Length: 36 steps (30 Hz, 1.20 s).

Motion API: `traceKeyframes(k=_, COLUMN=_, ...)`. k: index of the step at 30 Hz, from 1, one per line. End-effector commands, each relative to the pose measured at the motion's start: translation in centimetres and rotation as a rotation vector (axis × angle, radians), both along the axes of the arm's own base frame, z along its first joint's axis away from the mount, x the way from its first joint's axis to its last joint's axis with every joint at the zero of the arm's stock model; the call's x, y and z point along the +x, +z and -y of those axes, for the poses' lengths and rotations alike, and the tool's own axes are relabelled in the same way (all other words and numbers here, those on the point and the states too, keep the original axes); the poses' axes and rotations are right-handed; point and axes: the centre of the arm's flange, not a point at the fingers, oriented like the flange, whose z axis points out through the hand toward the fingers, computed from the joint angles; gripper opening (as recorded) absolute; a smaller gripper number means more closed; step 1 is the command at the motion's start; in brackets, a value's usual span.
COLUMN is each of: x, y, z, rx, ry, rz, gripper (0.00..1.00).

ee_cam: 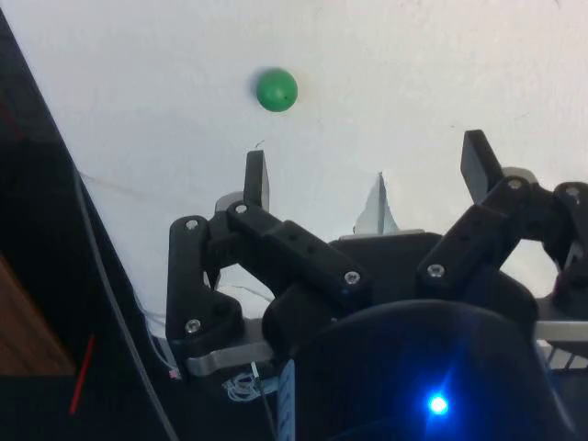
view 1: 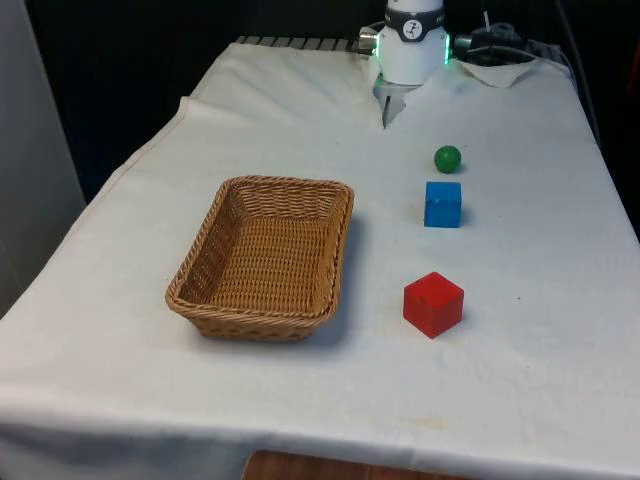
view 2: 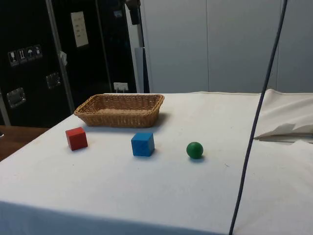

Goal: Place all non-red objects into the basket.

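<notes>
woven wicker basket [view 1: 262, 256] mid-table | green ball [view 1: 447, 158], blue cube [view 1: 442, 203], red cube [view 1: 433, 303] lined beside it | black gripper [ee_cam: 367, 175] spread wide, holding nothing

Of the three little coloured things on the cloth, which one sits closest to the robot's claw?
The green ball. It is the only round piece and the last in the row on the robot's side, beyond the blue cube and the red cube. The open gripper holds nothing.
</notes>
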Motion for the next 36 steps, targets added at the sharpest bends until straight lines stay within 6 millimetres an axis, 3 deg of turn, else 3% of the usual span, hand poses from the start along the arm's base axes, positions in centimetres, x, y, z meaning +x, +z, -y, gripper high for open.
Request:
traceKeyframes(k=1, x=-0.1, y=0.0, z=-0.1, rx=-0.001, ry=0.002, rz=0.0, gripper=1.0)
traceKeyframes(k=19, x=-2.4, y=0.2, z=-2.0, rx=0.002, ry=0.009, rz=0.099, gripper=1.0)
traceKeyframes(k=36, x=-2.7, y=-1.9, z=-4.1, rx=0.007, ry=0.005, rz=0.117, gripper=1.0)
